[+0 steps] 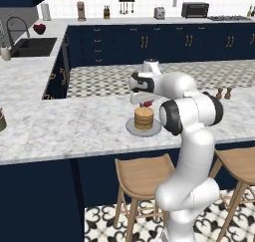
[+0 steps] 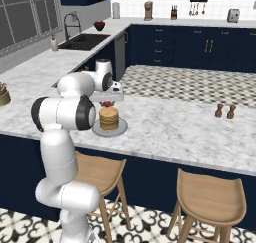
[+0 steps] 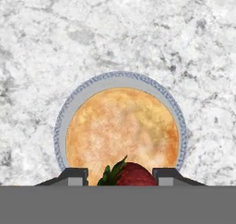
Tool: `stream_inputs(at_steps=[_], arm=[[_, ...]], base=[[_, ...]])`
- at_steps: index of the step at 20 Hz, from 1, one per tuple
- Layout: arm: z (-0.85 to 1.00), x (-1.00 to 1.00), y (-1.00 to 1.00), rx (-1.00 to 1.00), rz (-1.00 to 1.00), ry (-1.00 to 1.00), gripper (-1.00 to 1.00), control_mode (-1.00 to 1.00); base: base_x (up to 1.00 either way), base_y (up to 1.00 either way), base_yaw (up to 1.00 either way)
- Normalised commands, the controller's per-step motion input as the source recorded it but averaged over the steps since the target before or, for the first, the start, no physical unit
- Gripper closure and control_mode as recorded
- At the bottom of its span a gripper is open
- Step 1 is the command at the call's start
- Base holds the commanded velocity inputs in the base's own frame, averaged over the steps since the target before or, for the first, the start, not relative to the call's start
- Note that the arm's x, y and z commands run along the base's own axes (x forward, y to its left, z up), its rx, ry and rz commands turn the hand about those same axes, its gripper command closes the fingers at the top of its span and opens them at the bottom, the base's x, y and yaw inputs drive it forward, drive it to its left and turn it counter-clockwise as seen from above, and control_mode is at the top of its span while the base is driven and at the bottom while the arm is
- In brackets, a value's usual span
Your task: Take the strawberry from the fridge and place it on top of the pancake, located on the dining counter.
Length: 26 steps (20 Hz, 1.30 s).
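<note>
Dining counter [image 1: 74, 121]: fingers [image 3: 120, 176] clamped on strawberry [image 3: 131, 176], just above pancake [image 3: 122, 126] w/ plate [image 3: 62, 126].

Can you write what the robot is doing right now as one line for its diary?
step: placing | gripper: shut on strawberry | position: above pancake on plate | counter: dining | released: not yet

Bare dining counter [image 3: 115, 29] around pancake [image 3: 122, 128]
</note>
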Motion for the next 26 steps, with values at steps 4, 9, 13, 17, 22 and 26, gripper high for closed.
stream_inputs(at_steps=[4,9,13,17,22,26], arm=[[-0.16,0.0,0.0,0.0,0.0,0.0,1.0,-1.0],[-0.24,0.0,0.0,0.0,0.0,0.0,1.0,-1.0],[-0.18,0.0,0.0,0.0,0.0,0.0,1.0,-1.0],[-0.17,0.0,0.0,0.0,0.0,0.0,1.0,-1.0],[-0.14,0.02,0.0,0.0,0.0,0.0,1.0,-1.0],[-0.08,0.13,0.0,0.0,0.0,0.0,1.0,-1.0]], base=[[0.0,0.0,0.0],[0.0,0.0,0.0],[0.0,0.0,0.0],[0.0,0.0,0.0],[0.0,0.0,0.0],[0.0,0.0,0.0]])
